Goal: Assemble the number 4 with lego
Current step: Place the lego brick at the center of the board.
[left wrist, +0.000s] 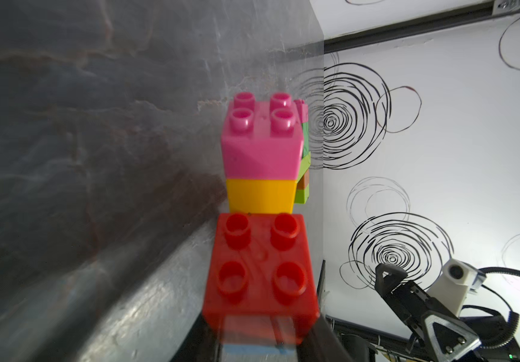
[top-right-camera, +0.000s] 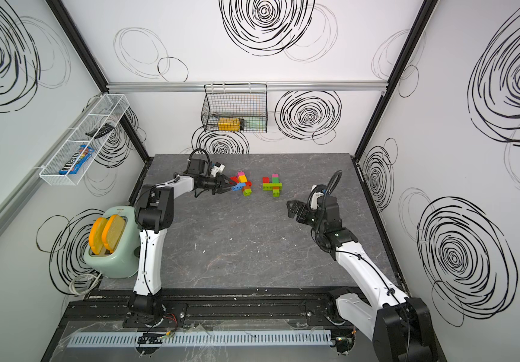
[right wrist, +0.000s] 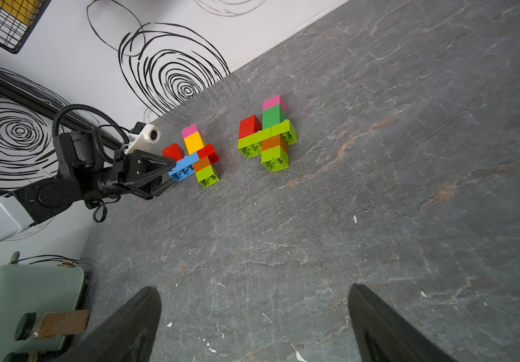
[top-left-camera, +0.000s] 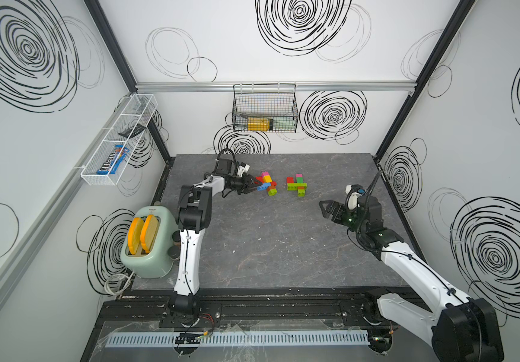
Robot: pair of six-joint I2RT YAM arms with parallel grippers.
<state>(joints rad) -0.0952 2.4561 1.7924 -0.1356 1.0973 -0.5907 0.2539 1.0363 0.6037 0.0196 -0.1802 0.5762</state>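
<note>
The left lego cluster and the right lego cluster lie near each other, not touching, toward the far edge of the tabletop. The left fingers are clamped on the blue-and-red end of the left lego cluster. The right fingers stand wide apart, well away from the lego. A black wire basket on the back wall holds a yellow item. A white mesh basket on the side wall holds a blue candy pack and a black object.
</note>
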